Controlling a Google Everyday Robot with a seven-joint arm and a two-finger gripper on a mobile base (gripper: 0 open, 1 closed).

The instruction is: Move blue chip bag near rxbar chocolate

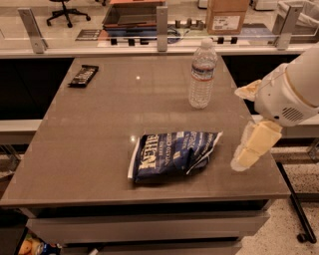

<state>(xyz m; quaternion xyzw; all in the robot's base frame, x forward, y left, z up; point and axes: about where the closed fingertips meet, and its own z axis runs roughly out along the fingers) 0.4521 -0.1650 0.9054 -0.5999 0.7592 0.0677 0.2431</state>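
Note:
The blue chip bag point(172, 155) lies flat on the grey table point(99, 129), in the front middle, crinkled, with white lettering. The rxbar chocolate point(82, 75) is a small black bar at the table's far left corner, far from the bag. My gripper point(240, 127) hangs over the table's right edge, just right of the bag and apart from it. Its two pale fingers point(255, 145) are spread wide and hold nothing.
A clear water bottle point(202, 74) stands upright at the back right of the table, behind the bag. Beyond the table runs a glass-railed counter with a cardboard box point(227, 15) and a tray. The floor drops away right of the table.

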